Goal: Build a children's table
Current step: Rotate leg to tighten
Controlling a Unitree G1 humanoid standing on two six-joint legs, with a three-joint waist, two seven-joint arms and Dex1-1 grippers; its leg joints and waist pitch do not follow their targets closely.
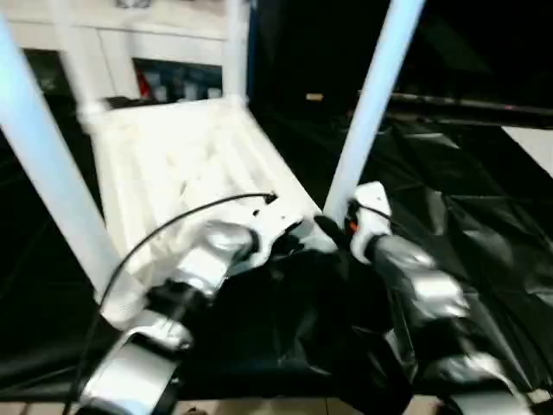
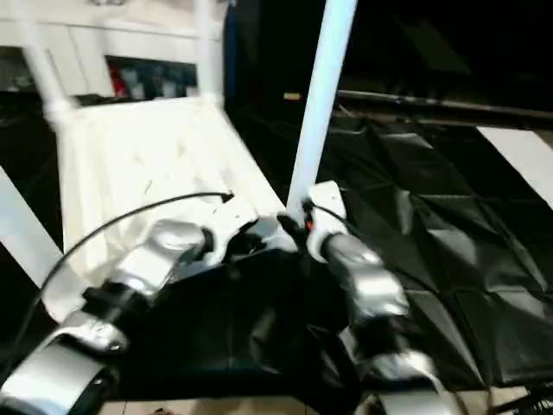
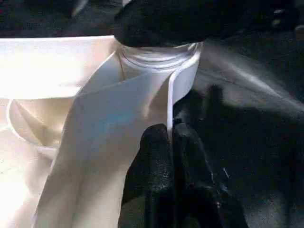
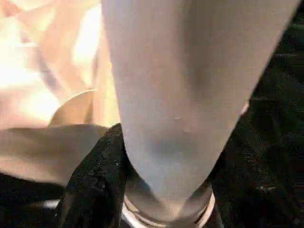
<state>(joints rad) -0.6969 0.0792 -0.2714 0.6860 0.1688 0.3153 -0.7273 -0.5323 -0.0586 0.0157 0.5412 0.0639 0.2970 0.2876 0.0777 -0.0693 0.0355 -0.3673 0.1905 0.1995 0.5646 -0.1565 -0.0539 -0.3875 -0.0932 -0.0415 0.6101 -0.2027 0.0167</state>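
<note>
The white tabletop is lying ribbed side up on the black-draped table, its long axis running away from the robot. The right gripper is clasping the near-right leg, which is standing upright and leaning slightly. The left gripper, fingers pressed together, is touching the tabletop's corner.

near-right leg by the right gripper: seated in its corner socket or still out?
In the socket. The leg stands upright from the tabletop corner, its base inside the round collar, with the right gripper closed around it. How fully it is seated, cannot tell.
</note>
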